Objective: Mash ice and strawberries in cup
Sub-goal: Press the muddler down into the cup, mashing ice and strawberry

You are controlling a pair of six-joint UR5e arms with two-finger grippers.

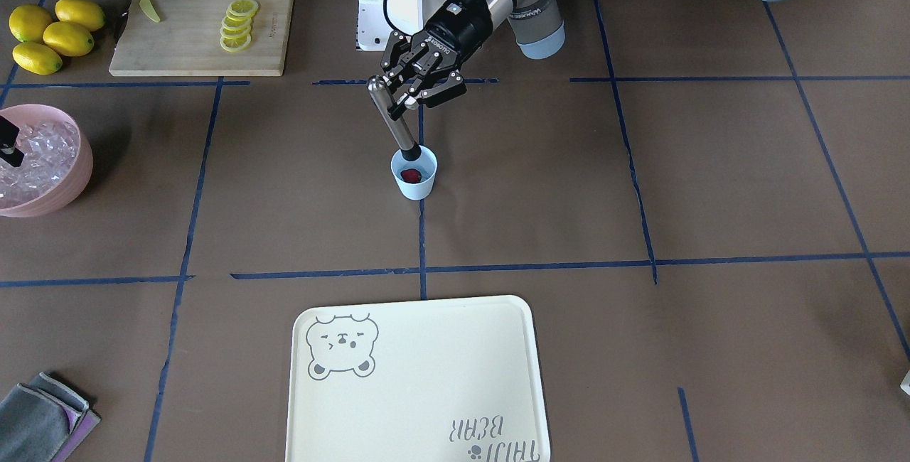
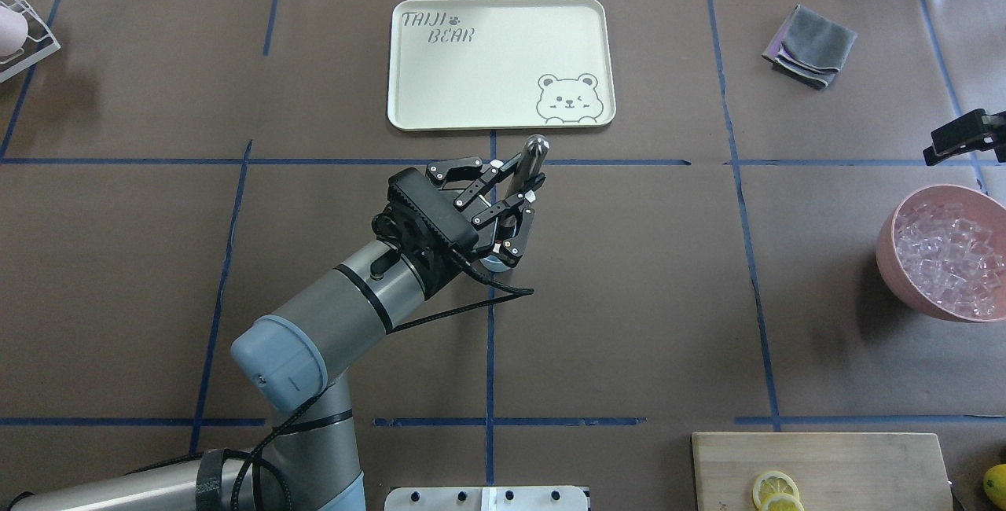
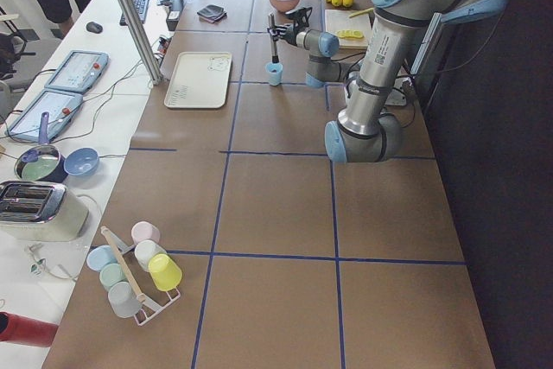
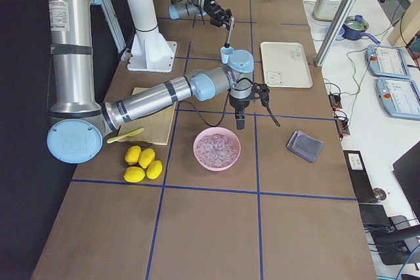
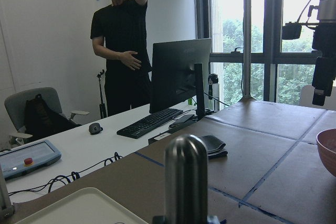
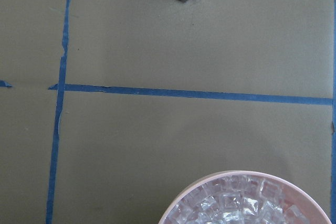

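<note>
Since the left pincer [image 1: 402, 96] is clamped on the tilted muddler [image 1: 395, 119], tip in the mid-table cup [image 1: 414, 181] over the strawberry [image 1: 409, 175], we risk shoving the unbraced cup toward 5 o'clock (front view). Right pincer [image 4: 240, 123] state: open.

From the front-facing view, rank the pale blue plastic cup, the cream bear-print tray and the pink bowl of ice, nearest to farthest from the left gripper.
1. Pale blue plastic cup, just below the left gripper, whose metal muddler reaches into it.
2. Cream bear-print tray, bottom centre of the view.
3. Pink bowl holding ice cubes, far left edge.
</note>
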